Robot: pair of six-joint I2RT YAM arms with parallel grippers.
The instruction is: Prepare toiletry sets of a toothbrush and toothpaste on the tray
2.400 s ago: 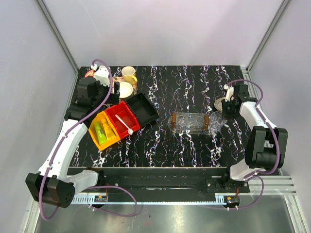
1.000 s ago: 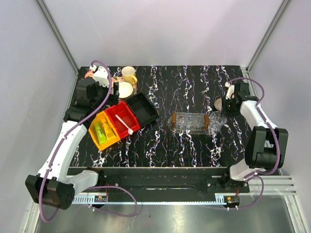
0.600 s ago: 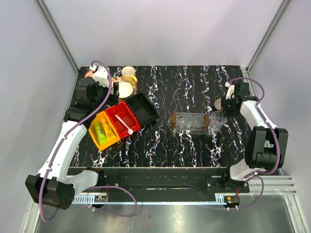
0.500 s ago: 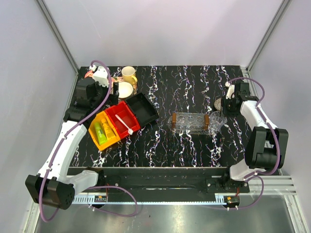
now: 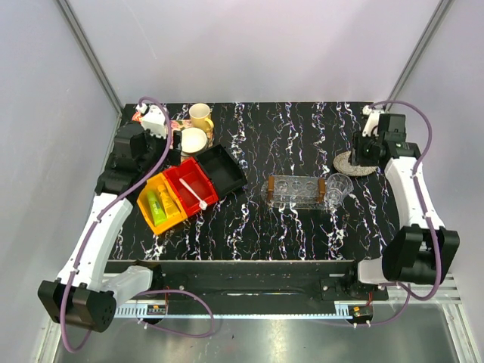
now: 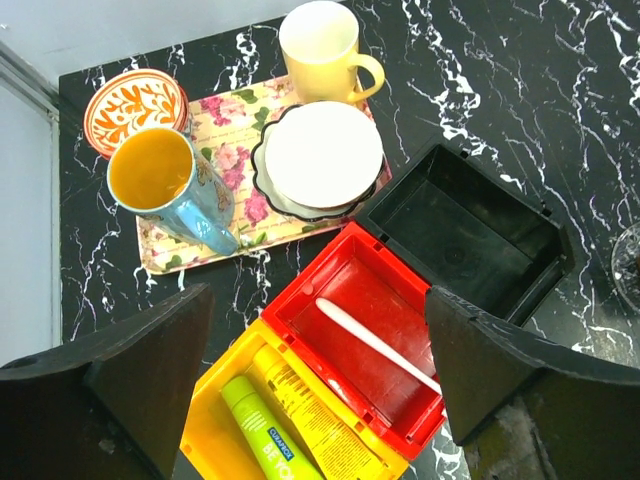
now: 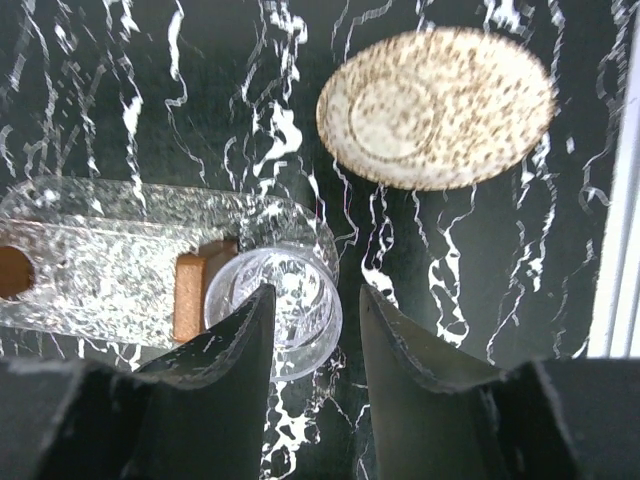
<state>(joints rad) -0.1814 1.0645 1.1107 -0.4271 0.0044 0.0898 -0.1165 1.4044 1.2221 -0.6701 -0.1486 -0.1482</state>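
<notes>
Overhead, the left pincer (image 6: 318, 330) hangs spread wide above the slim white plastic toothbrush (image 6: 378, 345). The right pincer (image 7: 315, 300) stands part-spread, empty.

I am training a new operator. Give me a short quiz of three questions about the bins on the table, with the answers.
1. True or false: the toothbrush lies in the yellow bin.
2. Which bin holds nothing? A) the red bin B) the yellow bin C) the black bin
3. How many toothpaste tubes lie in the yellow bin?
Key: 1 false, it lies in the red bin; 2 C; 3 two.
</notes>
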